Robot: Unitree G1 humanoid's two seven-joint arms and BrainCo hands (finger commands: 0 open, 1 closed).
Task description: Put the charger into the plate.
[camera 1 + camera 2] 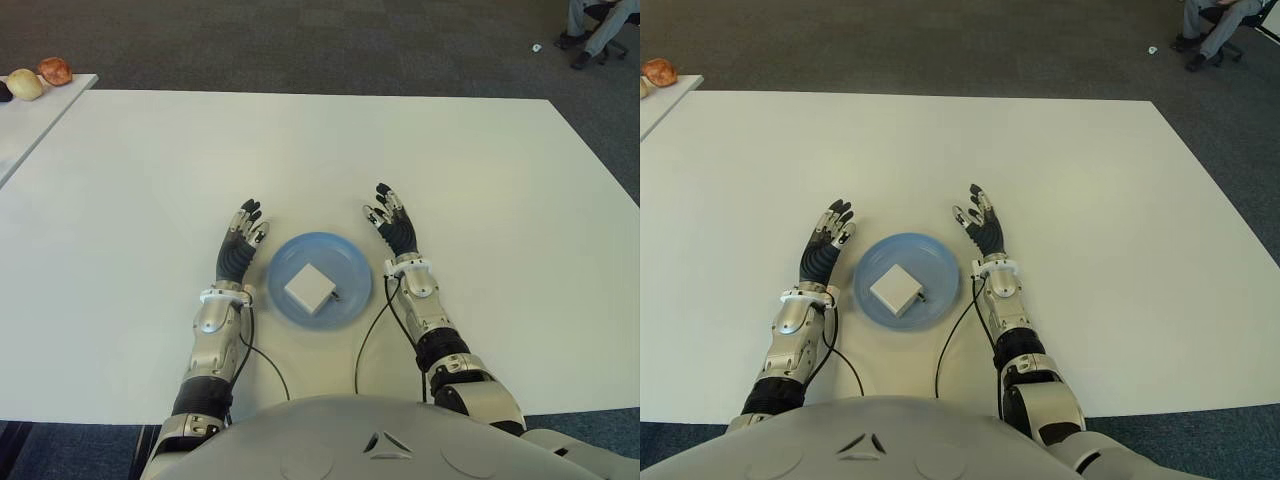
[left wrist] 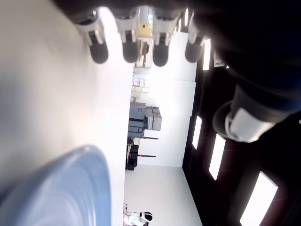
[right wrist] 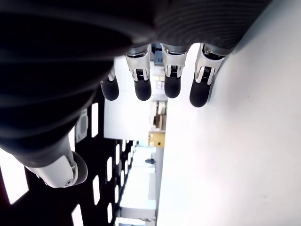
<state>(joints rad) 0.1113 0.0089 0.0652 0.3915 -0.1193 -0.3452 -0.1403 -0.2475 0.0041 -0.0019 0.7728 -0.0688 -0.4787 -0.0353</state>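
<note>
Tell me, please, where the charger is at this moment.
In the eye views the white charger lies inside the blue plate on the white table, between the open left hand and the open right hand.

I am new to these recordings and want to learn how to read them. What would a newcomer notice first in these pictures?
First, the blue plate near the front edge of the white table, with the white charger lying inside it. Next, the left hand and the right hand, one on each side of the plate, both with open fingers and holding nothing. Last, two fruit-like things on another table at the far left.
</note>
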